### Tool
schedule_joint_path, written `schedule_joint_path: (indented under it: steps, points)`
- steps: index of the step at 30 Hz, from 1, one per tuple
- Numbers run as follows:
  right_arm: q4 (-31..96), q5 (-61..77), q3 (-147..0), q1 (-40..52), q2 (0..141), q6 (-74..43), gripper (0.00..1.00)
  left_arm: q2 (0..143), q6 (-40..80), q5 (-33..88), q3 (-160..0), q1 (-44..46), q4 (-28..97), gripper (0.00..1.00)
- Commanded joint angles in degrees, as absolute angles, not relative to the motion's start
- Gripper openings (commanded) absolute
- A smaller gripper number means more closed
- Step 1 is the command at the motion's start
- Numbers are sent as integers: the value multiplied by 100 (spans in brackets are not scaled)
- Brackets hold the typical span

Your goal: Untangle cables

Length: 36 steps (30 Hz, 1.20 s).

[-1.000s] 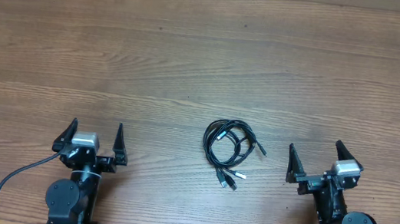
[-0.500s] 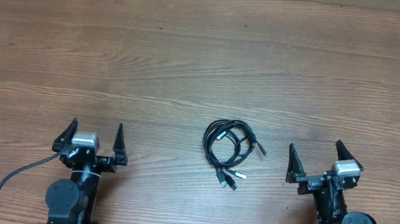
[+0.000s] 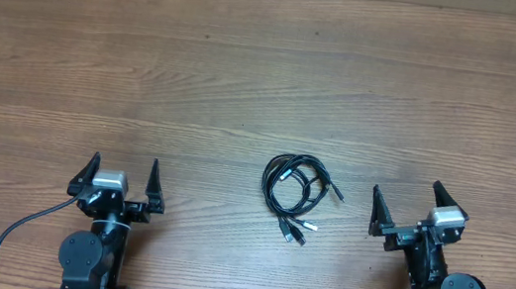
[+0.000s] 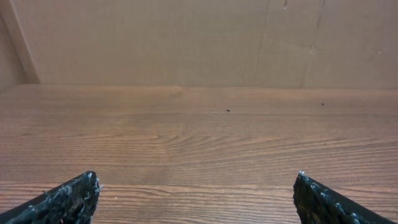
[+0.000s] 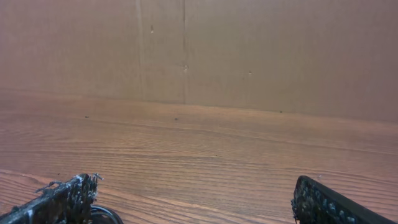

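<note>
The left end effector (image 3: 125, 162) and the right end effector (image 3: 407, 189) are both held well above the table at the near edge of the table (image 3: 249, 63). Each has its two fingers spread wide and nothing between them. To me this looks like a waiting pose, with the task not yet begun.

The cables (image 3: 297, 192) lie flat on the table in one small coiled bundle. It is between the two end effectors, clearly nearer to the right one, just to its left and a little ahead of it. It is well apart from the left one. Several loops overlap each other. A few plugs (image 3: 292, 231) stick out of the bundle on the side toward the arms, and one more points toward the right end effector.

I think the bundle is put there so that both arms can reach it, one to hold a loop and the other to pull a cord free.

I see no box, tray or other container; the cables rest directly on the wood.
</note>
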State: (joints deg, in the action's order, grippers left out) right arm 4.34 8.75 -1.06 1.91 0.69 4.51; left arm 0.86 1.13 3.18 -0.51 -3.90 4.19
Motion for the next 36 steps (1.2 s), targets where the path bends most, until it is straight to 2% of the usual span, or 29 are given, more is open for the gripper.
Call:
schedule_joint_path:
  steps: [1, 36]
  points:
    - [412, 862, -47, 220, 71, 438, 100, 25, 143, 276, -27, -410, 429, 100]
    - [412, 862, -47, 220, 71, 438, 100, 62, 128, 235, -172, -410, 722, 100]
